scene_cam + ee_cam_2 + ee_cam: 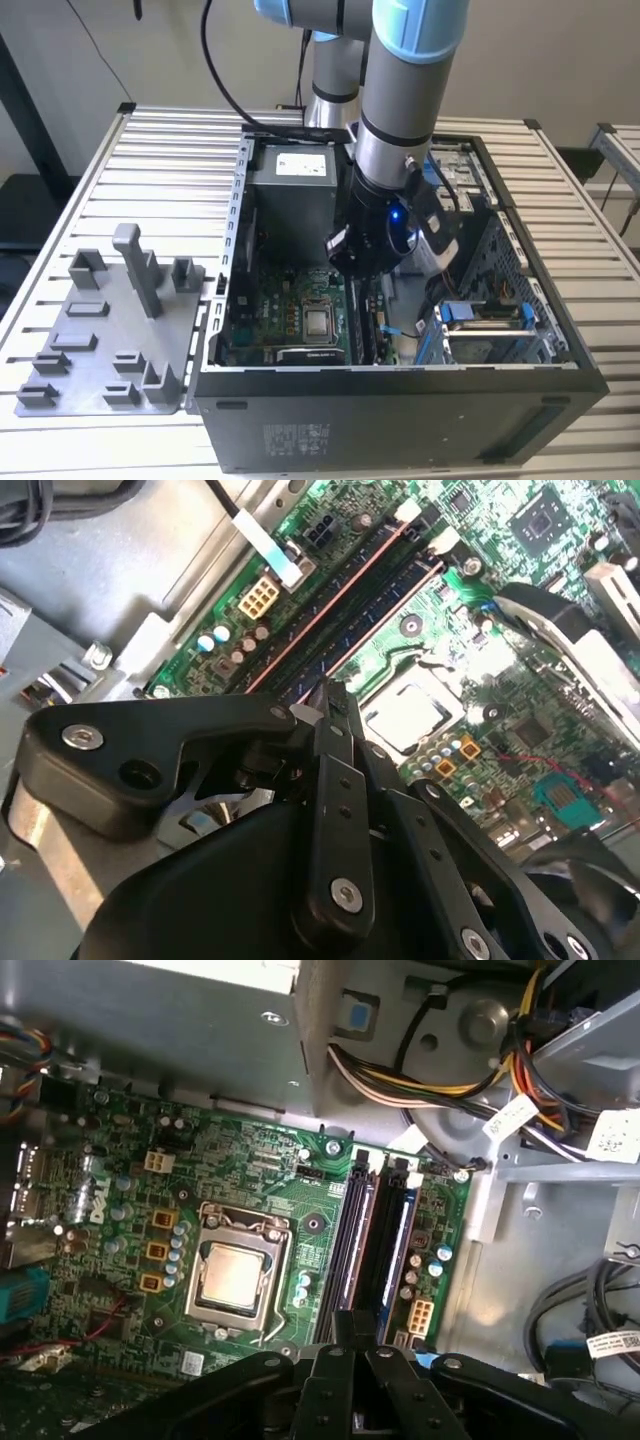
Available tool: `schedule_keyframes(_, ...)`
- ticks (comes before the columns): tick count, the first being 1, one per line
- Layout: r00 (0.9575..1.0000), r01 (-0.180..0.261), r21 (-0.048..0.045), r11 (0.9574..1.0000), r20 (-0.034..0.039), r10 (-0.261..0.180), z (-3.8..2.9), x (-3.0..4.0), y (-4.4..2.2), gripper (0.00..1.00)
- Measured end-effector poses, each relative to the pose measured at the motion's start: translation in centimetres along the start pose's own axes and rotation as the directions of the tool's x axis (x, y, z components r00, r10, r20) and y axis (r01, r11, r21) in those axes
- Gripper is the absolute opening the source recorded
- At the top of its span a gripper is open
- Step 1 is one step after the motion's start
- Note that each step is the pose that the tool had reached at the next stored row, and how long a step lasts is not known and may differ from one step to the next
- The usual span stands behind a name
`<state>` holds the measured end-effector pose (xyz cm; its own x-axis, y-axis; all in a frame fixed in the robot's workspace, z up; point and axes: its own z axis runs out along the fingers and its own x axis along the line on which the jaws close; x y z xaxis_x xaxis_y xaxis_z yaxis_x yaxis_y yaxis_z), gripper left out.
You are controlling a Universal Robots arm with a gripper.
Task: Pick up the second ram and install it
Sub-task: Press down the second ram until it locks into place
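The gripper (pixel 330 705) is positioned directly above the motherboard (pixel 250 1180) with its fingers closed together, apparently so that the second ram (pixel 352 1245), seated beneath the fingertips, is pressed into its slot.

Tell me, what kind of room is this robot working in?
Probably a robotics lab or test workshop. An open computer case lies on a slatted metal table, a grey fixture tray sits beside it, and the gripper hangs over the green motherboard.

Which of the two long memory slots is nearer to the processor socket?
The slot right beside the processor socket; the other slot lies next to the white connector.
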<state>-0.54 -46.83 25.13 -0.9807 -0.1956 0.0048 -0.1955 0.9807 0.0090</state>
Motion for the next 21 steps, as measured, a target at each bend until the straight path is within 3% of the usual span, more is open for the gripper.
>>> schedule_keyframes(16,0.9979,0.066,0.0,0.9979,-0.0006,-0.066,0.23,0.13,0.02,0.11)
schedule_keyframes(21,0.9941,0.108,0.0,0.9941,-0.0009,-0.108,0.26,0.15,0.03,0.11)
